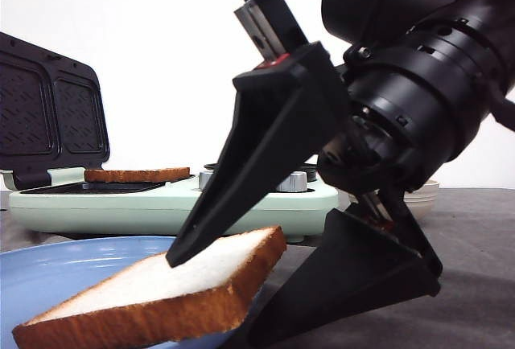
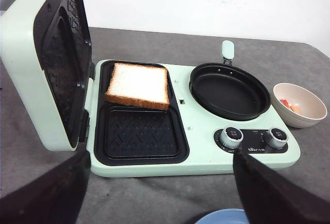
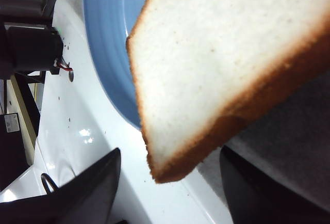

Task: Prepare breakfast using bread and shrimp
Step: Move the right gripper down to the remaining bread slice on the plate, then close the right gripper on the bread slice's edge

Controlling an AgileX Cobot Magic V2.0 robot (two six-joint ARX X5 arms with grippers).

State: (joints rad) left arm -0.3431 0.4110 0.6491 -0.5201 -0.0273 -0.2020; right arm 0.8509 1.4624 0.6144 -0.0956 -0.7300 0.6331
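Open around one slice of bread (image 1: 161, 293) at its corner, the right gripper (image 1: 241, 301) has one finger (image 1: 257, 156) to either side, the slice resting on the blue plate (image 1: 64, 260). The second slice (image 2: 138, 85) lies flat on the far plate of the green sandwich maker (image 2: 196, 157), its lid (image 2: 31, 64) raised. The left gripper (image 2: 160, 193) hovers near the appliance's front edge, fingers spread wide, touching nothing.
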